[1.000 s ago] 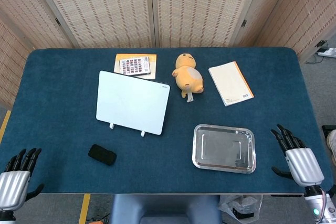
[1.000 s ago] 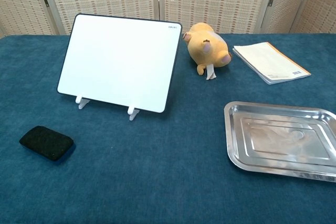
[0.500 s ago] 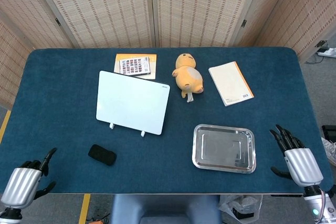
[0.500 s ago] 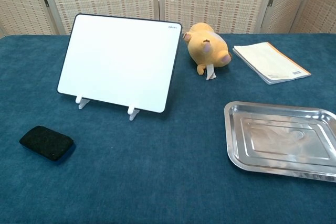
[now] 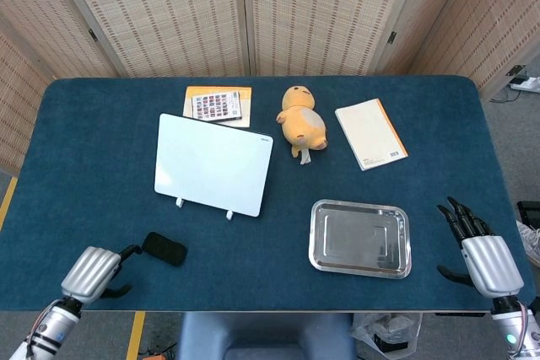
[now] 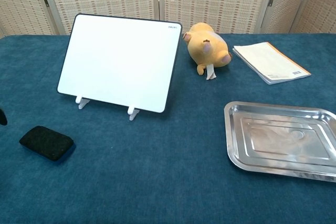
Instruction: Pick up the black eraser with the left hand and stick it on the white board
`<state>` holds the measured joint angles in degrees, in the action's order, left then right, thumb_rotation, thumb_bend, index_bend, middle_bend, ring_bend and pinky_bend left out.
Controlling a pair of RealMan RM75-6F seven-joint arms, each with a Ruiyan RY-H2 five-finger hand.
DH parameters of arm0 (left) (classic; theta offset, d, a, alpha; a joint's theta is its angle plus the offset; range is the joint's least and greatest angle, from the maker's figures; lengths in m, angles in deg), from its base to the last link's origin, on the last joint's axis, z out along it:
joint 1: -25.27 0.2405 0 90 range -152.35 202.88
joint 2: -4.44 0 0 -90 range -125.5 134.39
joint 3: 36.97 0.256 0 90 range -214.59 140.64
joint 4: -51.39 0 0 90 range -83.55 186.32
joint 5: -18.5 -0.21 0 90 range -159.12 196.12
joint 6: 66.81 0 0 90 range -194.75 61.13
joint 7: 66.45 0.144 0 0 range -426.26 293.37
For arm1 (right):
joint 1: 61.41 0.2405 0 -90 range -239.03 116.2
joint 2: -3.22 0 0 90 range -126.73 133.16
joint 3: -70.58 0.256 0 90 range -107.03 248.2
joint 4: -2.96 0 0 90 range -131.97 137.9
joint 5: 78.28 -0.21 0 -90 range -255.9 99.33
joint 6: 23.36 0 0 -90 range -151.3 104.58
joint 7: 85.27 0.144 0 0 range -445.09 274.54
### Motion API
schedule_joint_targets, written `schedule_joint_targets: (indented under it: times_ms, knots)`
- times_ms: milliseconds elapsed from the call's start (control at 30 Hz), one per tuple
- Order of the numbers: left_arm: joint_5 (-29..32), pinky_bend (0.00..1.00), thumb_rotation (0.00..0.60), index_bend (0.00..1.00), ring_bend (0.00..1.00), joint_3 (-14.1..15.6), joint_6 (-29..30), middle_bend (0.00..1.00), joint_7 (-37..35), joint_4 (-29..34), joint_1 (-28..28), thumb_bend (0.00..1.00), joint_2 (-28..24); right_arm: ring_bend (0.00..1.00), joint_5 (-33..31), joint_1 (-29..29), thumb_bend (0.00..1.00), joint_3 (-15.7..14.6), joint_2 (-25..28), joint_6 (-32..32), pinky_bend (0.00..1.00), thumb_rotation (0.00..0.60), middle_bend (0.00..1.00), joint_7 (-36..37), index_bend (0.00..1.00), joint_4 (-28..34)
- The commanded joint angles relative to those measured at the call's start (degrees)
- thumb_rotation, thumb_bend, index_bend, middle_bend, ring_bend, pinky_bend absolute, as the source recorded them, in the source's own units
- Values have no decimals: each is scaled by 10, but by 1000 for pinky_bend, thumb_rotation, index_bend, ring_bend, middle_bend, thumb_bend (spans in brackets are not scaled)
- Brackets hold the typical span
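Note:
The black eraser (image 5: 164,249) lies flat on the blue table, near the front left; the chest view shows the eraser (image 6: 46,142) at the lower left. The white board (image 5: 213,164) stands tilted on two small feet behind it, and the chest view shows the board (image 6: 119,62) leaning back. My left hand (image 5: 91,271) hovers at the table's front edge, just left of the eraser, fingers apart and holding nothing. A dark fingertip (image 6: 2,117) shows at the chest view's left border. My right hand (image 5: 483,259) hovers open at the front right corner.
A steel tray (image 5: 360,239) sits at the front right. Behind it lie a notebook (image 5: 370,133) and a yellow plush toy (image 5: 302,121). An orange booklet with a printed card (image 5: 218,105) lies behind the board.
My left hand has moved right along the front edge, from the table's corner to just beside the eraser. The right hand has barely shifted.

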<state>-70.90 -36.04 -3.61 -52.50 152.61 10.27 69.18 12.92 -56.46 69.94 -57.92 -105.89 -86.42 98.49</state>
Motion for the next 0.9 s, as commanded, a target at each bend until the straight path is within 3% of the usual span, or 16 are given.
schedule_joint_targets:
  times_ms: [33, 500, 900]
  knots:
    - [52, 1000, 600, 293, 1000, -27, -46, 1000, 32, 12, -43, 222, 14, 68, 6, -2, 151, -1, 3, -4, 215, 600, 0, 10, 0, -4]
    - [18, 1000, 600, 300, 1000, -21, -91, 1000, -6, -88, -112, 222, 104, 67, 8, -6, 150, 0, 4, -14, 215, 600, 0, 20, 0, -8]
    - [16, 1000, 600, 360, 1000, -13, -112, 1000, -35, -150, -146, 225, 133, 67, 4, -5, 151, 2, 5, -11, 215, 600, 0, 21, 0, -8]
